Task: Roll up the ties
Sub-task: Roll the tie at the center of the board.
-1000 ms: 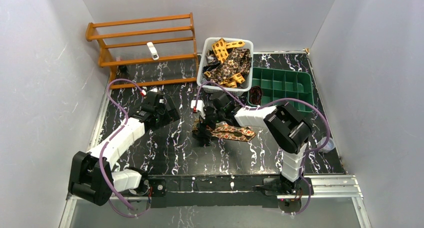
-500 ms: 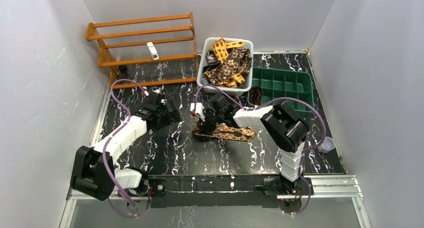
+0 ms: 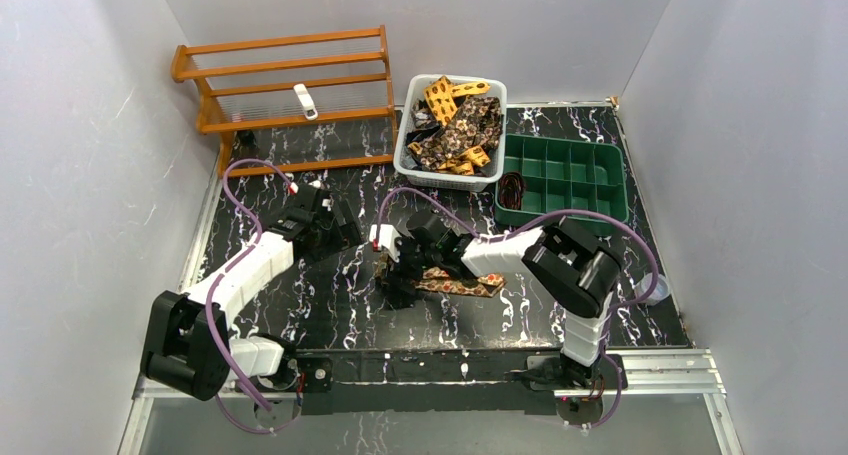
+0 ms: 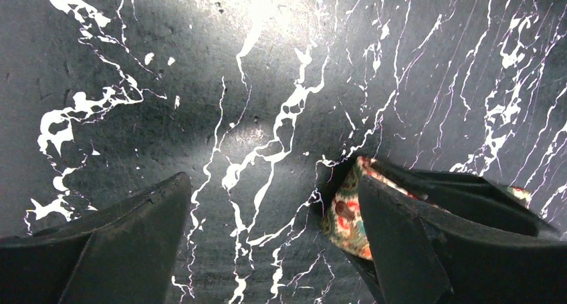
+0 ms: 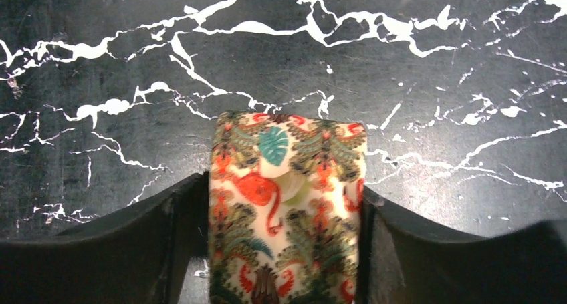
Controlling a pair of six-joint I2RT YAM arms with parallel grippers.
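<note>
One patterned tie lies flat on the black marbled table, its left end folded over. My right gripper is at that end. In the right wrist view the folded end of the tie fills the gap between the fingers, but my right gripper is open, not shut on it. My left gripper hovers open just left of there. In the left wrist view my left gripper has only bare table between its fingers, and the tie's end shows beside the right finger. More ties fill a white basket.
The white basket stands at the back centre. A green compartment tray is to its right, with a dark coil in its near-left cell. A wooden rack stands at the back left. A small clear cup sits at the right edge.
My right gripper has moved toward the near edge, bringing the tie's end with it, so the flat strip now lies lower and shorter. The left arm has barely moved.
</note>
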